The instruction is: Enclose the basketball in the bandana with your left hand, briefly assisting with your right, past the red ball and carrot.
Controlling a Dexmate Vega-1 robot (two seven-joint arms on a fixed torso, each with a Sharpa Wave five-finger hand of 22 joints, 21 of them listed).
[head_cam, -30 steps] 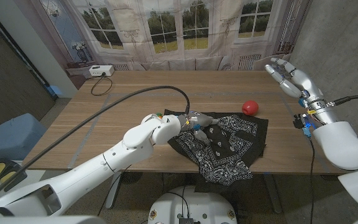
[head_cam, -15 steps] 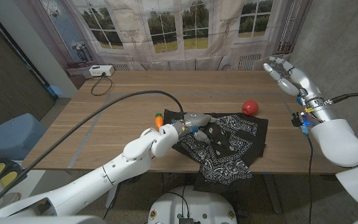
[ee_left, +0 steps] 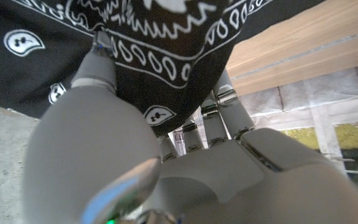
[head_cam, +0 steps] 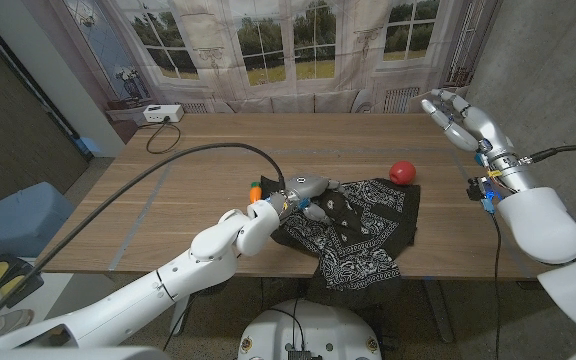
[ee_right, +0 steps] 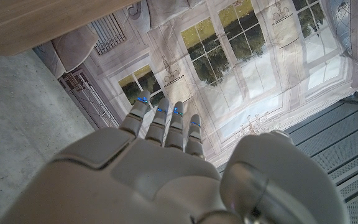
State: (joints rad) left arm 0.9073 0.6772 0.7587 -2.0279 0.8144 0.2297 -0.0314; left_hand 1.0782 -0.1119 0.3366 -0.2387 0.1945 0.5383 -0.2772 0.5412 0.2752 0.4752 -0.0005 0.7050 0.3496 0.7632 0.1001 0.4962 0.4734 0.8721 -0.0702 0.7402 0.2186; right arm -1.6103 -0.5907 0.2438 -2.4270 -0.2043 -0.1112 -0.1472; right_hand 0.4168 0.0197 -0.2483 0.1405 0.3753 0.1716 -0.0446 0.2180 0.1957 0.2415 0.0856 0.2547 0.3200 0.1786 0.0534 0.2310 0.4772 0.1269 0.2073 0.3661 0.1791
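Left robot hand [head_cam: 308, 190] is down at the far-left side of the black paisley bandana [head_cam: 363, 225], and its fingers [ee_left: 225, 102] are pinching a fold of the cloth. You can see it close up from the wrist, the patterned fabric draped right over the fingertips. Bandana's bunched up on the wooden surface [head_cam: 198, 165] toward the front edge, with one corner hanging off the near side. Can't actually see the basketball anywhere, so if it's under that cloth I can't tell.

Red ball [head_cam: 401, 171] sits just past the far right corner of the bandana, looks like it's about touching the edge. Carrot [head_cam: 256, 187] is poking up right beside the left wrist, on the left side of the cloth.

Right robot hand [head_cam: 458, 115] is up in the air off the right end of the surface, well away from everything, fingers spread wide and holding nothing. A black cable [head_cam: 168, 170] runs across the surface to the left arm, and there's a white box [head_cam: 160, 114] at the far left corner.
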